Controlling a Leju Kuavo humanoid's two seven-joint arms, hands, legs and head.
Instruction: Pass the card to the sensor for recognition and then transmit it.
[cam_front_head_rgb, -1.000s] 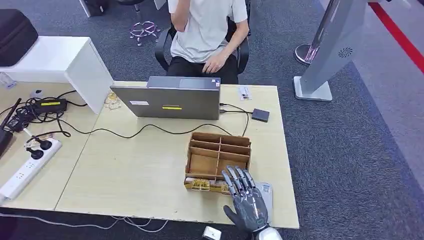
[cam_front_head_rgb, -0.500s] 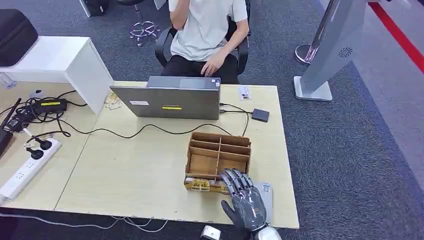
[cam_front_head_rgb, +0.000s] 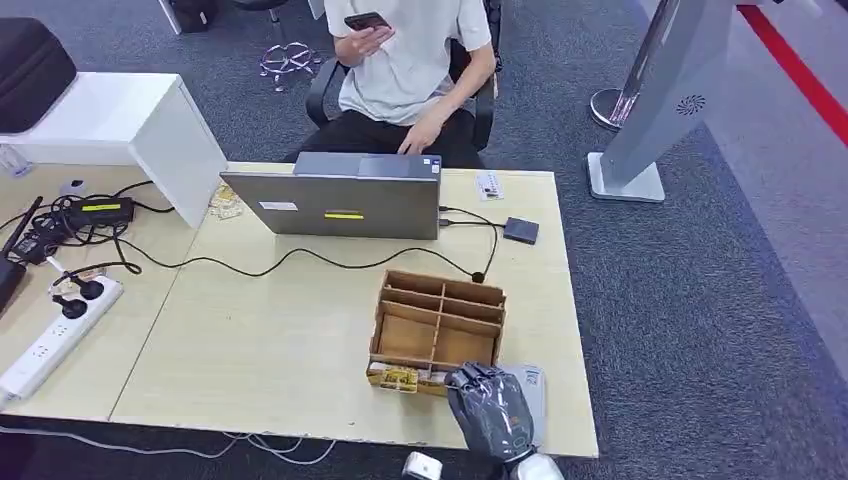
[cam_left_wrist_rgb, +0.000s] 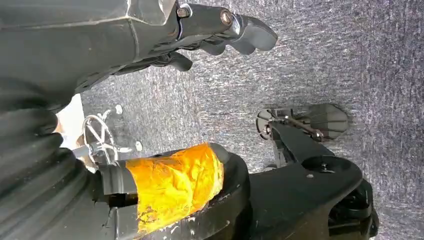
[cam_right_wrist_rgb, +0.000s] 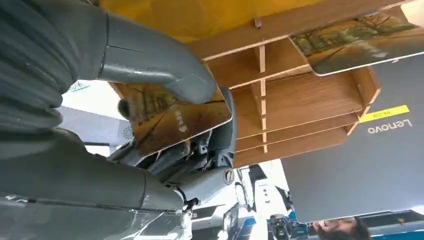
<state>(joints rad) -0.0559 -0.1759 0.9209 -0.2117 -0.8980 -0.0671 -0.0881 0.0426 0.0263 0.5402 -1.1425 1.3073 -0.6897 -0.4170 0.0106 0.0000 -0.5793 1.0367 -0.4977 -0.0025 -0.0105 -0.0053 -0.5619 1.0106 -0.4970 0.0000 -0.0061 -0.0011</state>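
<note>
Right robot hand (cam_front_head_rgb: 490, 408): curled at the desk's (cam_front_head_rgb: 280, 340) near edge, just in front of the box (cam_front_head_rgb: 437, 318); the thumb (cam_right_wrist_rgb: 155, 60) pressed a card (cam_right_wrist_rgb: 175, 117) against the fingers (cam_right_wrist_rgb: 200, 150), so the card was pinched flat and ready to be carried.
Card: in the right robot hand, beside the box's front wall; its printed face showed in the right wrist view.
Second card (cam_right_wrist_rgb: 360, 42): standing in a front slot of the box, just left of the hand.
Box: open-topped dividers kept cards upright, easy to pinch by an edge.
Sensor (cam_front_head_rgb: 521, 230): probably the small dark pad, well beyond the hand past the box, cabled to the laptop (cam_front_head_rgb: 340, 200).
Left robot hand (cam_left_wrist_rgb: 220, 30): hanging over carpet, fingers open, holding nothing.
Person (cam_front_head_rgb: 410, 60): seated behind the laptop, looking at a phone (cam_front_head_rgb: 366, 20).
</note>
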